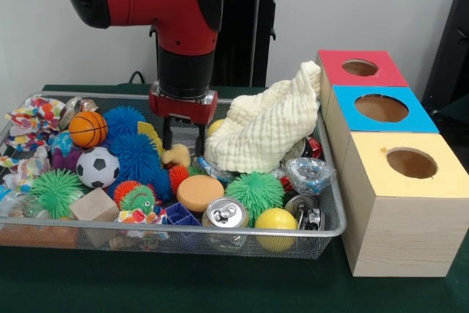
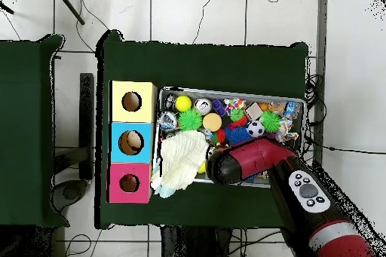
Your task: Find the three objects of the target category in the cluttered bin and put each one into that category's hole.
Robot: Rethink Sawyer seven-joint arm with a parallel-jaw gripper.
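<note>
Front view: end effector (image 1: pixel 183 137) over bin (image 1: pixel 220 231)

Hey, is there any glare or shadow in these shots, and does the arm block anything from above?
Front view: soft, even room light; a bright highlight on the silver can top; a faint shadow under the wire mesh bin on the green cloth. Overhead view: the red arm covers the bin's near corner and hides the gripper; the cream cloth drapes over the rim.
</note>
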